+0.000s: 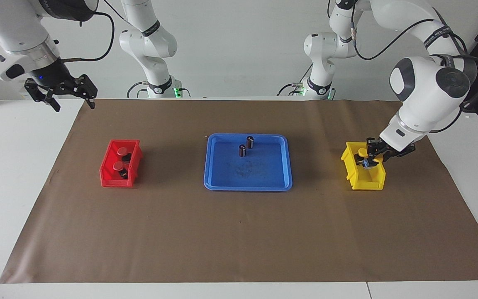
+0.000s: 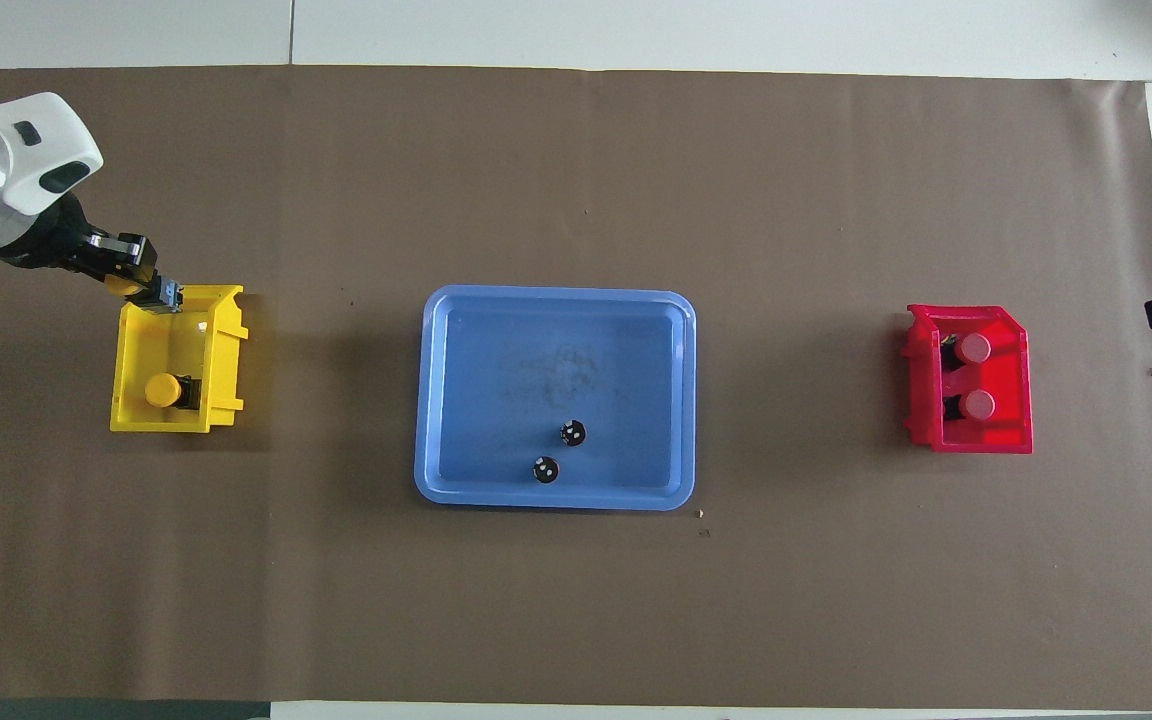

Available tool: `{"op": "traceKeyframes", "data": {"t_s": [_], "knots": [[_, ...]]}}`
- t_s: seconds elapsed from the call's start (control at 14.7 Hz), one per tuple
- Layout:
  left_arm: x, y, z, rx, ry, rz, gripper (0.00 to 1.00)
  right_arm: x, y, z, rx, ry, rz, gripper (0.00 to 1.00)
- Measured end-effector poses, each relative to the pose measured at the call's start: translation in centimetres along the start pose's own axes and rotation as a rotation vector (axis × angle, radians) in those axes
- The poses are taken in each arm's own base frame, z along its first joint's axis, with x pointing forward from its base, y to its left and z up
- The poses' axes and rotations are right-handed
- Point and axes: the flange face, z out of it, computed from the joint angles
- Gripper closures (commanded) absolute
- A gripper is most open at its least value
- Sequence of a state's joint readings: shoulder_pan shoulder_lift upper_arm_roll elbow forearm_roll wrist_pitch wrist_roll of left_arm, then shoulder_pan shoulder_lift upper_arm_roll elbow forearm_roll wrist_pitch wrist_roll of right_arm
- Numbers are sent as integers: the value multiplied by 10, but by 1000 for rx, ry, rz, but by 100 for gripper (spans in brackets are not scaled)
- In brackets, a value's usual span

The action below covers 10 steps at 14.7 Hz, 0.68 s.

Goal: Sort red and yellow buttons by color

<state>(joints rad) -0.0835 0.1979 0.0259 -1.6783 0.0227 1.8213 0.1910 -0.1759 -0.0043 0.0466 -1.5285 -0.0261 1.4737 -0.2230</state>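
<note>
Two red buttons [image 1: 122, 152] [image 1: 118, 166] lie in the red bin [image 1: 106, 174] toward the right arm's end; they also show in the overhead view [image 2: 974, 347] [image 2: 978, 404]. One yellow button [image 1: 362, 153] [image 2: 164, 390] lies in the yellow bin [image 1: 367, 182] [image 2: 226, 340], in its end nearer the robots. My left gripper [image 1: 372, 161] [image 2: 148, 287] is shut on the second yellow button [image 1: 378, 158] [image 2: 123, 288] and holds it over the bin's farther end. My right gripper [image 1: 72, 101] is open and empty, raised over the table's side edge, where it waits.
A blue tray [image 1: 222, 182] [image 2: 456, 480] sits mid-table between the bins. Two small dark cylinders with silvery tops [image 1: 250, 142] [image 1: 242, 150] stand in its part nearer the robots. Brown paper covers the table.
</note>
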Motion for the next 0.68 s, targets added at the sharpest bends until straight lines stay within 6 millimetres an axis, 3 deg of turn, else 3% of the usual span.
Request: {"op": "traceKeyframes", "data": {"t_s": [0.27,0.68], "knots": [[-7,-5,47,4,19,30,99,-2,3,-1,-1,-5,6,0],[-21,-13,76,5,31,58,99,-3,4,1,3,-23,7,0]]}}
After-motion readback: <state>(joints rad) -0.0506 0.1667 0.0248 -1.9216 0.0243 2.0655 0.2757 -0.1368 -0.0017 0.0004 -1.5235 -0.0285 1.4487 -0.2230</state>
